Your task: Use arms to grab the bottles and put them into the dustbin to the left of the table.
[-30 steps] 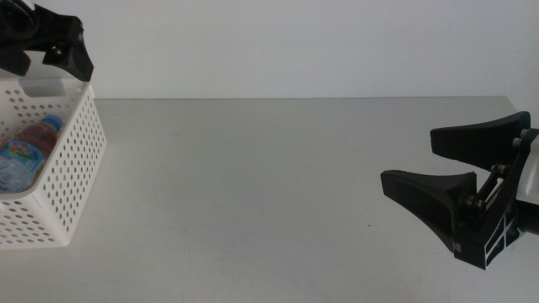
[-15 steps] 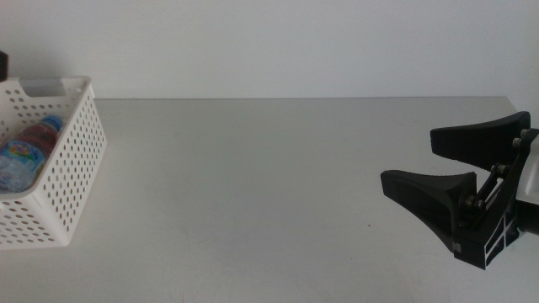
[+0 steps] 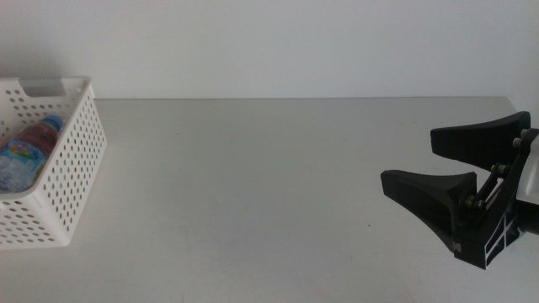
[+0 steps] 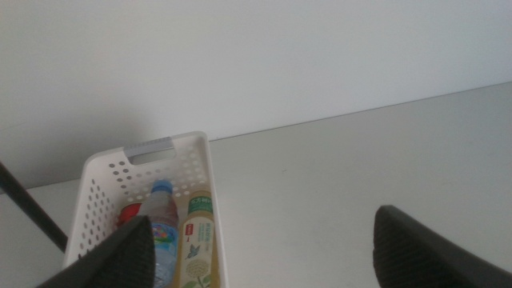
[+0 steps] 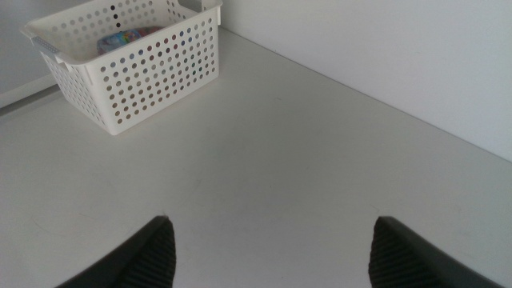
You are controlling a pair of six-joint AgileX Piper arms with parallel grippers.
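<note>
Nearest the middle camera, the right gripper [image 3: 429, 164] is waiting raised at the right side of the counter [image 3: 269, 185], its two black wedge-shaped jaws standing spread wide with nothing between them; they look like hard matte plastic, with ribbed inner faces showing in the right wrist view. The counter itself is lying flat, matte and light grey, and no bottle is showing anywhere on it in any view. Farther off, at the counter's left end, the dustbin [image 3: 63, 168] is sitting: a white rectangular plastic basket with perforated walls and a slot handle in its far rim. Inside it the small clear water bottle [image 4: 163, 228] with blue cap and colourful label is lying beside the pale-yellow tea bottle [image 4: 196, 244], and the red soda can [image 4: 130, 213] is showing just next to them. The left gripper [image 4: 256, 248] is out of the middle view; its own wrist view shows it raised and drawn back from the dustbin, pointing nearly level towards the wall, with its dark jaws spread and holding nothing. Judging by this, the depositing step is finishing and the task appears essentially done, since all three containers are resting in the dustbin. The next move probably calls only for bringing both arms back to a resting pose.
</note>
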